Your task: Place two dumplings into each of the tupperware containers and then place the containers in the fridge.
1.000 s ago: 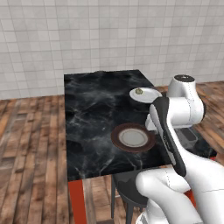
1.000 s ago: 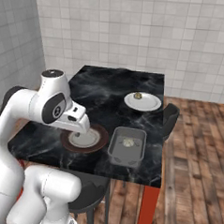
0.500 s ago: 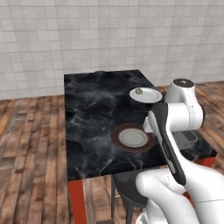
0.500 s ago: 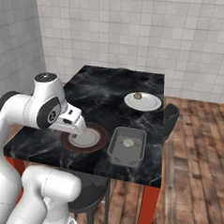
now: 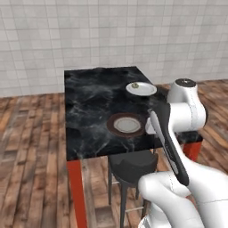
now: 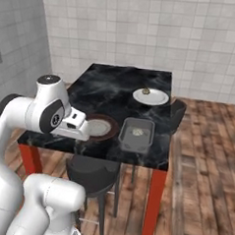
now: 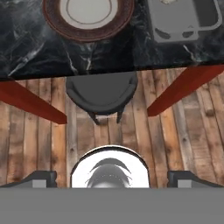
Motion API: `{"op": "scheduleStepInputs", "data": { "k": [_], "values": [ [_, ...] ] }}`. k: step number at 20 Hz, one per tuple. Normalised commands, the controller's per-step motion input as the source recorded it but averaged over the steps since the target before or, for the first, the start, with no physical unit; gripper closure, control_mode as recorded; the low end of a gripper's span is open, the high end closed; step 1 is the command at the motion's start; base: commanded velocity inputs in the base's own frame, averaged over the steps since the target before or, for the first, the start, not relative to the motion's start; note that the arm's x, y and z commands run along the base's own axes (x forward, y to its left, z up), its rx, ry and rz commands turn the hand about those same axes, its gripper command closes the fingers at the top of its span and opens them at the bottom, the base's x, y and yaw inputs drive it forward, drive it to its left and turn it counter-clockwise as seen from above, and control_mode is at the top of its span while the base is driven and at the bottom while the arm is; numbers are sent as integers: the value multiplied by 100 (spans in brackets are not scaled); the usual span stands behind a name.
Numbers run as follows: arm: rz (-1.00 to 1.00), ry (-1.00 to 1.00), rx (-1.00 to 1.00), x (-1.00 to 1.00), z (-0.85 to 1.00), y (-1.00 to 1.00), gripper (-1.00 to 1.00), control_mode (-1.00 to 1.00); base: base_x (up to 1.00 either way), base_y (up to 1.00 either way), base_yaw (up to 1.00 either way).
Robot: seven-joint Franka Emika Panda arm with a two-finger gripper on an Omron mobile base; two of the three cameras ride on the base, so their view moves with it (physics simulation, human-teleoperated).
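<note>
Right now the pincer (image 7: 112, 177) is released, jaws spread wide with nothing between them, hanging off the near edge of the black marble surface (image 6: 114, 87) and looking down at a dark stool (image 7: 103, 92) and the wooden floor (image 7: 183, 140). One dark grey tupperware container (image 6: 136, 135) sits on the surface near its front right corner, with a dumpling (image 6: 137, 132) inside it; in the hand view the container (image 7: 183, 19) is at the top right. Just beside it to the left is a brown-rimmed plate (image 6: 101, 128). Farther back a white plate (image 6: 151, 97) carries another dumpling (image 6: 146, 91). From the left base view, the white plate (image 5: 141, 89) and its dumpling (image 5: 134, 84) are near the surface's right edge.
</note>
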Motion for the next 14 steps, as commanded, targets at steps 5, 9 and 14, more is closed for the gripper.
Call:
{"op": "scheduleStepInputs", "data": {
  "k": [5,9,14],
  "values": [
    [0,0,0,0,0,0,-100,100,-98,-47,0],
    [0,0,0,0,0,0,-100,100,-53,-55,0],
    [0,0,0,0,0,0,-100,100,-20,-56,0]
  ]
}}
